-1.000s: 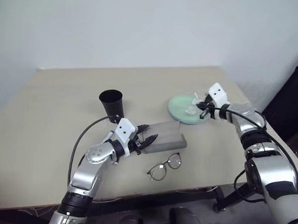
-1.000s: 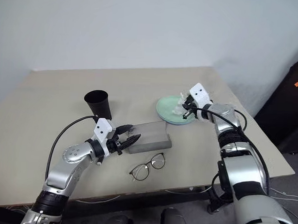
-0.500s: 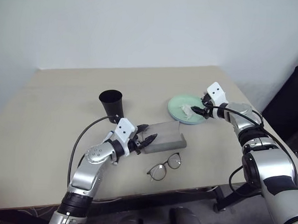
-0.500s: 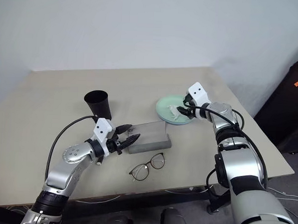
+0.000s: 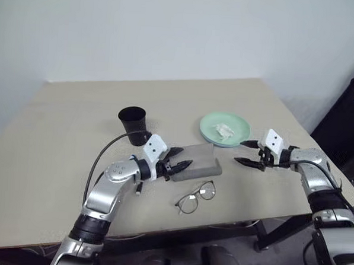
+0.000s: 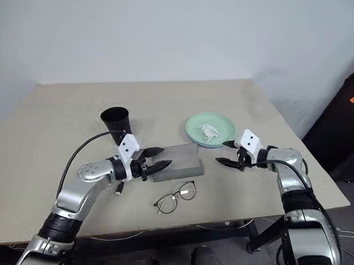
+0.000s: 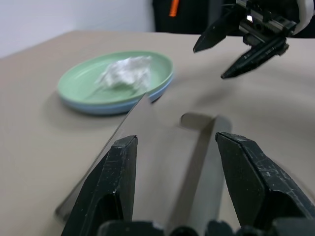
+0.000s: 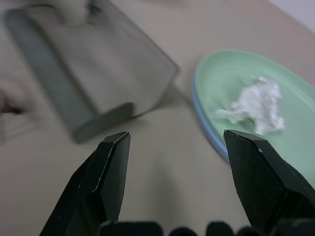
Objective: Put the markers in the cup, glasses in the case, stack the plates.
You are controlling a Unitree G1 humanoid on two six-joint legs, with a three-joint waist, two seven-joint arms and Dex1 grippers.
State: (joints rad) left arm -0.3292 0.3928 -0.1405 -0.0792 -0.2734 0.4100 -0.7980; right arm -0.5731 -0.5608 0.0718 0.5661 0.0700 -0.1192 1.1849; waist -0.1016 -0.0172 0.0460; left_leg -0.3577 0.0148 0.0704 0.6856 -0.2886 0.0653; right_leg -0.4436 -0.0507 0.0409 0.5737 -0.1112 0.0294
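Note:
The grey case (image 5: 200, 158) lies open at mid-table, and my left gripper (image 5: 186, 157) hovers open over its left end. The wire-framed glasses (image 5: 195, 197) lie just in front of the case. Behind my left wrist the black cup (image 5: 133, 123) stands upright. The mint green plate (image 5: 210, 126) rests on the light blue plate (image 7: 106, 108), with a crumpled white tissue (image 5: 226, 131) on top. My right gripper (image 5: 239, 152) hangs open and empty between the plates and the table's front edge, pointing at the case. A slim white stick with a black end (image 6: 119, 189), possibly a marker, peeks out under my left wrist.
The beige table (image 5: 70, 133) has bare room on its left half and behind the cup. Its right edge runs close behind my right arm, and a black object with an orange mark (image 5: 353, 112) stands beyond it.
My right gripper opened, left the tissue on the green plate and drew back toward the table's front right. My left gripper stayed over the case.

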